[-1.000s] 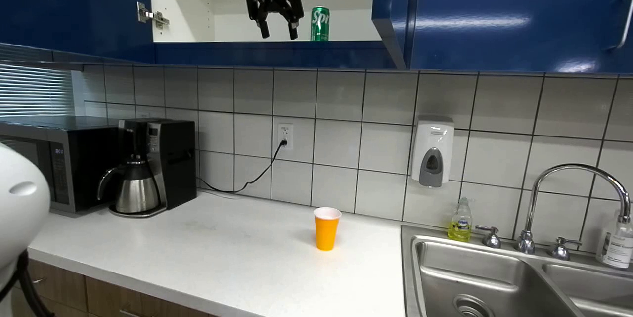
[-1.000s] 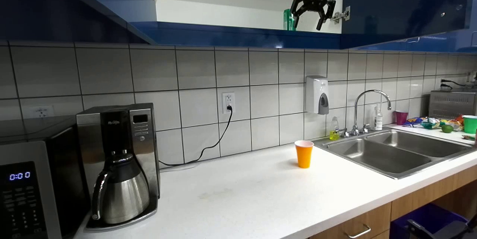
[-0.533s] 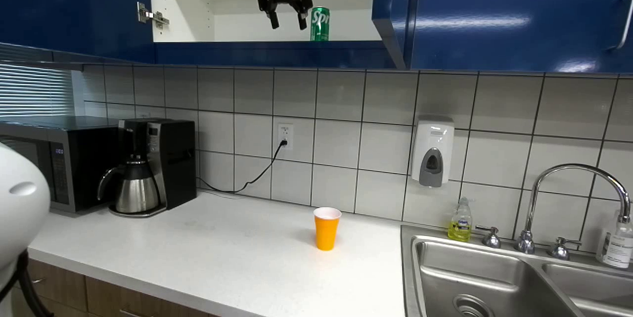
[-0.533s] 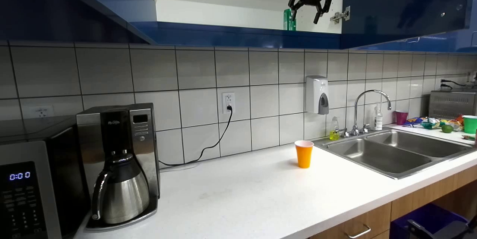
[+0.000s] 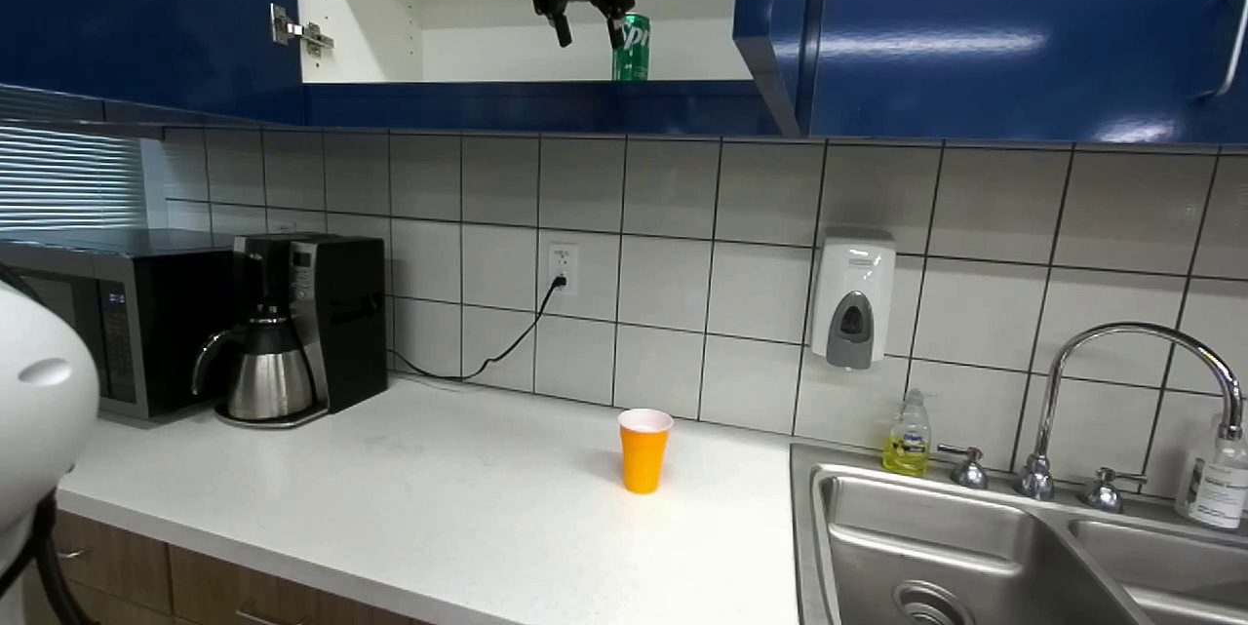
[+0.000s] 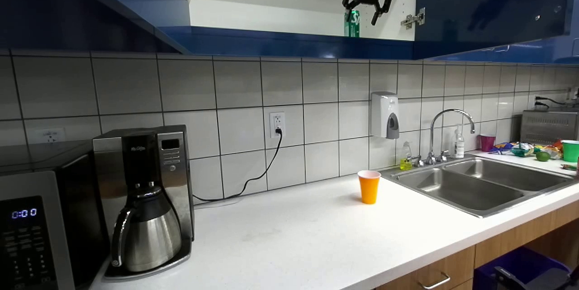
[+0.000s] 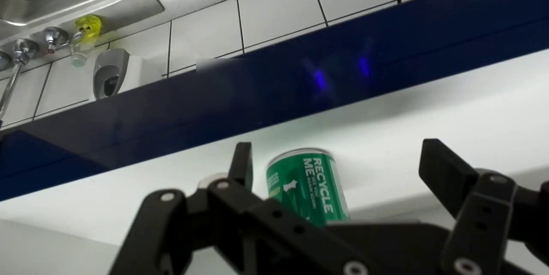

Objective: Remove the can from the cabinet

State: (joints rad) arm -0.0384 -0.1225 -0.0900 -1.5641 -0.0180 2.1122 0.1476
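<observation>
Approach, I judged: my end effector (image 5: 591, 43) gaped wide, empty, Sprite can (image 7: 304, 187) off-centre beyond it; next called for straddling, then gripping.

1. Black Robotiq gripper (image 6: 362, 17): fingers spread, tips down, seen against opening of blue wall cabinet (image 6: 289, 45).
2. Green drink can (image 6: 354, 29): upright in cabinet, just below gripper, view-left finger overlapping its top; contact unclear.
3. Orange cup (image 6: 369, 190): upright on white countertop (image 6: 289, 244), well below gripper.
4. Drip coffee maker (image 6: 141, 159), steel carafe (image 6: 153, 238): below gripper, far view-left.
5. Double-basin sink (image 6: 472, 190): below gripper, view-right.
</observation>
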